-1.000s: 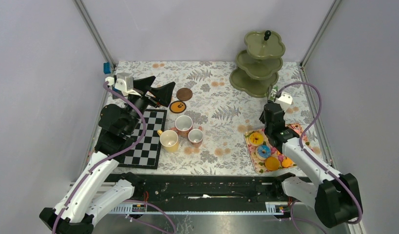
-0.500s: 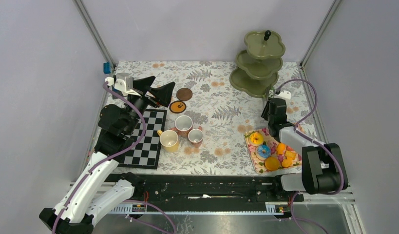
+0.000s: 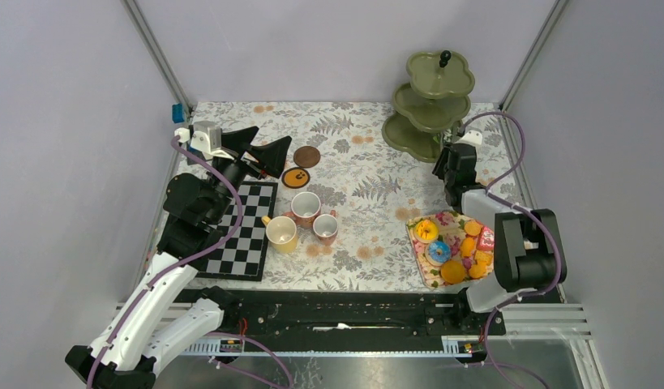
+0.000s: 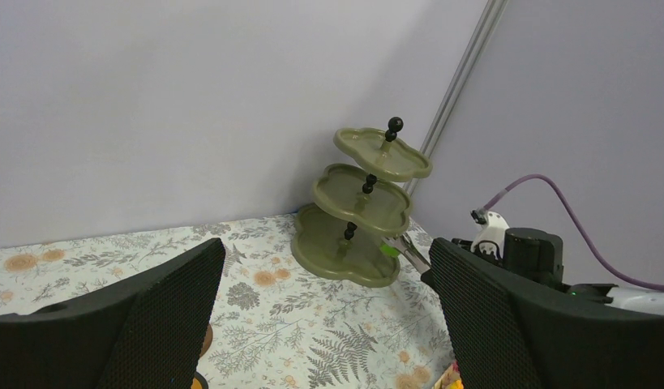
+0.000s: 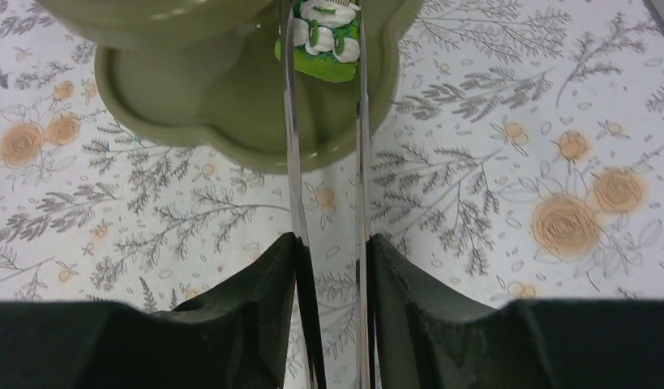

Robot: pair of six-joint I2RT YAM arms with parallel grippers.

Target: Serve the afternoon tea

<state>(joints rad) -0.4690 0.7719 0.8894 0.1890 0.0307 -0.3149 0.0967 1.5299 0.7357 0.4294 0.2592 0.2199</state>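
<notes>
1. Right gripper [image 5: 328, 267] is clamped on the tongs [image 5: 289, 162]. The tong tips pinch a green-white cake [image 5: 326, 44].
2. The cake is at the bottom tier of the stand [image 5: 190, 130], far right corner. Cannot tell whether it touches the tier.
3. Left gripper [image 3: 259, 151] is spread wide and empty, near the far left corner.
4. Judged: the cake is light, small and smooth, and may twist between the thin blades. Grip across its sides and squeeze gently.
5. Other treats [image 3: 439, 251] lie by the near right edge.

White-and-black arms [image 3: 154, 296], purple cables [image 3: 240, 212], black mesh-textured fingers [image 4: 162, 324].
</notes>
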